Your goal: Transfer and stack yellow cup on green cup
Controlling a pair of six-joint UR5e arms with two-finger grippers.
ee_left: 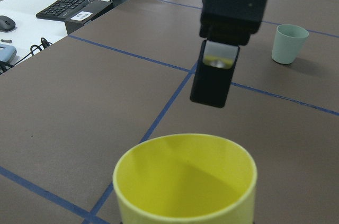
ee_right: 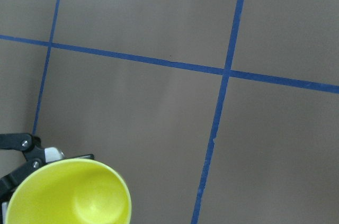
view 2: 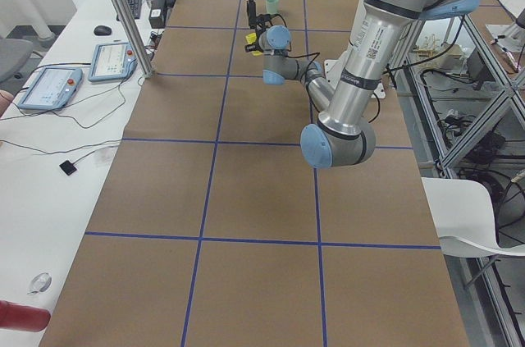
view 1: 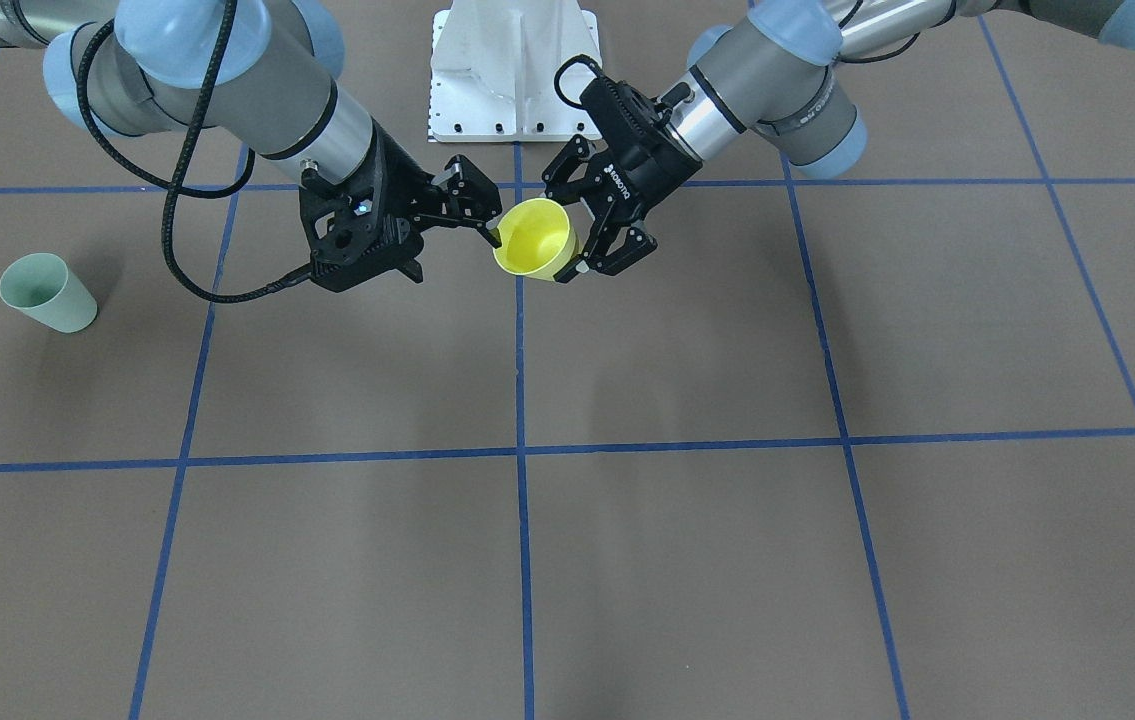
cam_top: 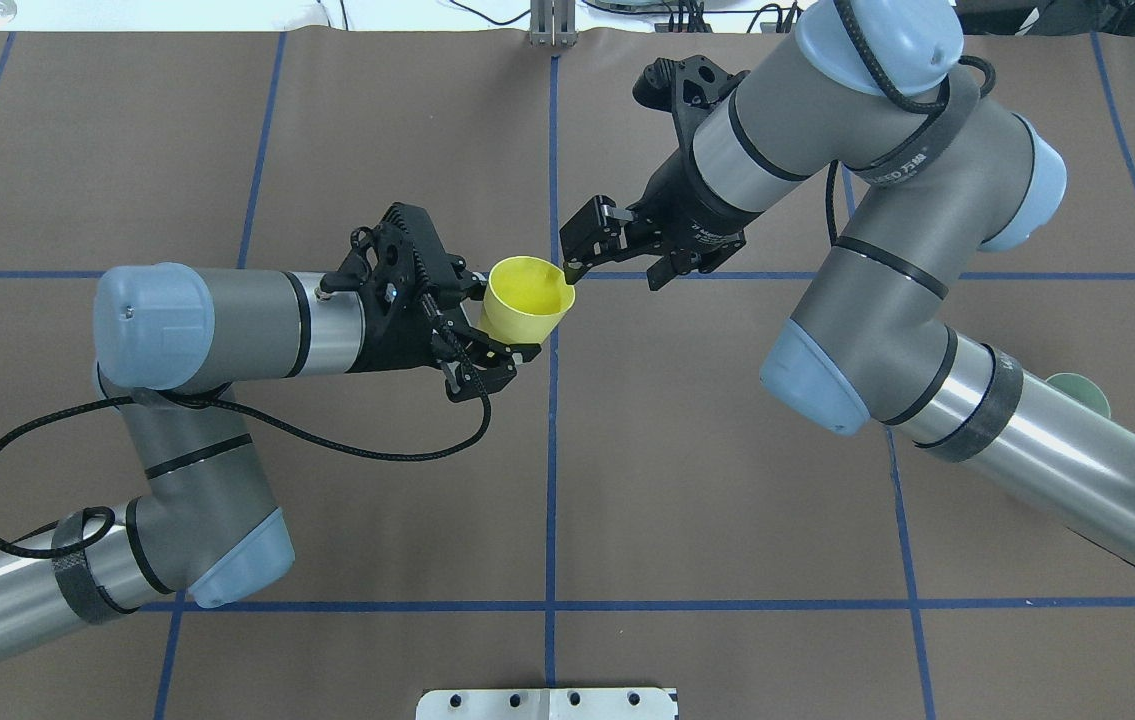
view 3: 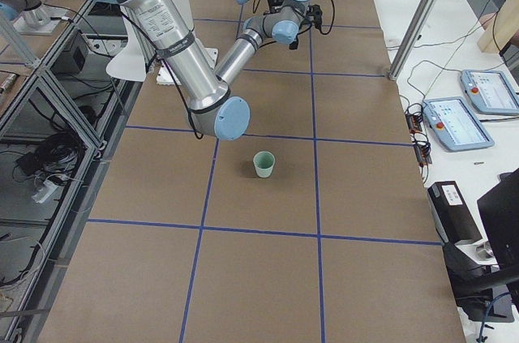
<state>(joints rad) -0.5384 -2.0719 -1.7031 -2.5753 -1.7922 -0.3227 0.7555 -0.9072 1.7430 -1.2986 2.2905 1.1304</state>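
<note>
The yellow cup (cam_top: 525,300) is held slightly tilted above the table by my left gripper (cam_top: 505,320), which is closed around its sides. The cup also shows in the front view (view 1: 534,238) and fills the bottom of the left wrist view (ee_left: 185,181). My right gripper (cam_top: 617,272) is open and empty. One of its fingers (ee_left: 213,78) hangs just beyond the cup's far rim, apart from it. The green cup (view 1: 45,290) stands upright on the table far out on my right side. It is half hidden by my right arm in the overhead view (cam_top: 1082,390).
The brown table (view 1: 687,560) carries a grid of blue tape lines. A white base plate (view 1: 514,70) sits at the robot's side of the table. Benches with tablets (view 2: 49,89) and a keyboard line the far long edge.
</note>
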